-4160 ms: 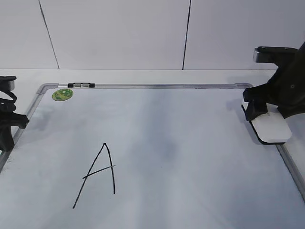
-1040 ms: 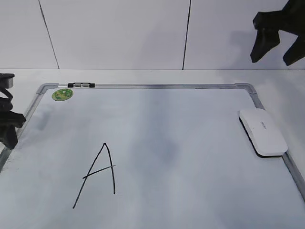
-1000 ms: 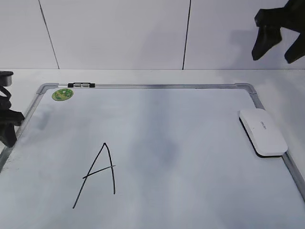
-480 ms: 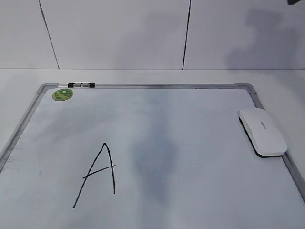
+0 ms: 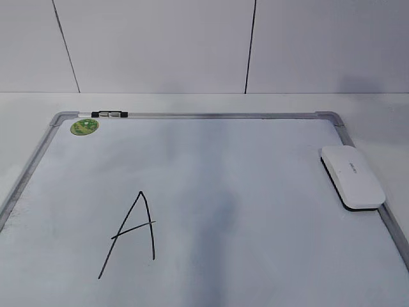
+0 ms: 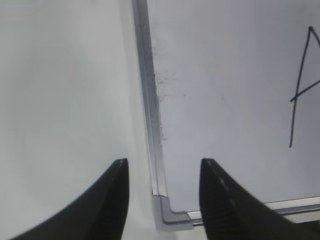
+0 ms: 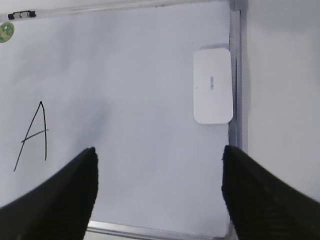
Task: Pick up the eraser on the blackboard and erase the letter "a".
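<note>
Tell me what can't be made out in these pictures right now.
- Lettering on the eraser: too small to read in the exterior and right wrist views.
- Blackboard: near edge cut off by the exterior frame.
- Left pincer and right pincer: out of the exterior view.
- Green sticker: print too small.

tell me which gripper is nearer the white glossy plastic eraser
Right. The right gripper hangs high above the board with the white glossy plastic eraser ahead; the left gripper is over the opposite frame corner.

White eraser (image 5: 353, 176) flat at blackboard's (image 5: 192, 116) right edge

Glossy white plastic eraser (image 5: 353, 176)
</note>
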Motion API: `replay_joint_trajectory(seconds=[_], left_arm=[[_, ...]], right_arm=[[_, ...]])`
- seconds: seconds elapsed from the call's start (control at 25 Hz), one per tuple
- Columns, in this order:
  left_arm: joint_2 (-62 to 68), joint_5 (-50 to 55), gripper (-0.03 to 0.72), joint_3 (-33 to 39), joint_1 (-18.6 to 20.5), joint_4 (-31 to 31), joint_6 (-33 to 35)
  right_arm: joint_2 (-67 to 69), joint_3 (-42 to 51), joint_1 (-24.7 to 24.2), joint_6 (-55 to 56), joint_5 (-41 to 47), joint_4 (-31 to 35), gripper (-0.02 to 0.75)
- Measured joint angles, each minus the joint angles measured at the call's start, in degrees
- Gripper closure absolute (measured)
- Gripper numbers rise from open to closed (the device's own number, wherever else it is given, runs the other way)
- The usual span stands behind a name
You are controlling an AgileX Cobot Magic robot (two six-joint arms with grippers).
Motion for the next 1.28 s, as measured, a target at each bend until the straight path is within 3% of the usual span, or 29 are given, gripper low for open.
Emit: replay_joint_trajectory(seconds=[0.36, 0.68, 1.28], left_arm=[[-20.1, 1.2, 0.339, 0.1, 0.0, -0.5, 0.0], [-38.4, 2.4, 0.339, 0.7, 0.0, -0.7, 0.0], [-66.3, 3.5, 0.340, 19.0, 0.0, -2.7, 0.0]], right_arm=[[-19.3, 16.0, 0.0, 0.0, 0.2, 0.1, 0.148], [-32.0, 23.6, 0.0, -0.6, 0.7, -0.4, 0.148], [-53.9, 38.7, 0.0, -15.0, 0.9, -1.6, 0.148]])
